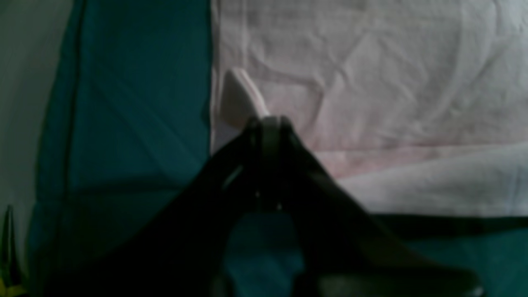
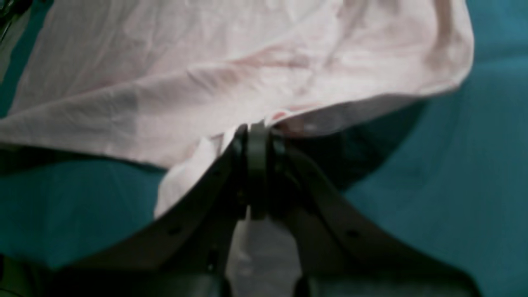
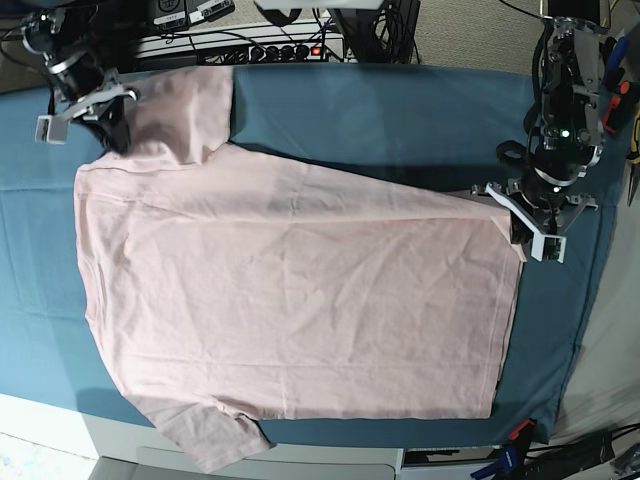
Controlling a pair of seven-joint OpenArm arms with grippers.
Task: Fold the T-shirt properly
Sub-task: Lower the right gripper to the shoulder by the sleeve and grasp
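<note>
The pale pink T-shirt [image 3: 300, 290] lies spread out, plain side up, on the teal table cloth [image 3: 380, 110]. One sleeve hangs over the front edge. My left gripper [image 3: 520, 228] is at the shirt's right-hand hem corner. In the left wrist view it [image 1: 270, 121] is shut on a raised pinch of the pink cloth [image 1: 239, 97]. My right gripper [image 3: 115, 130] is at the far left, by the back sleeve. In the right wrist view it [image 2: 258, 128] is shut on the shirt's edge [image 2: 206, 74], which is lifted off the cloth [image 2: 474, 165].
A power strip and cables [image 3: 250, 45] lie behind the table's back edge. Tools [image 3: 630, 110] hang at the right edge. Clamps [image 3: 510, 450] hold the cloth at the front right corner. The table's front edge [image 3: 60, 415] runs along the bottom left.
</note>
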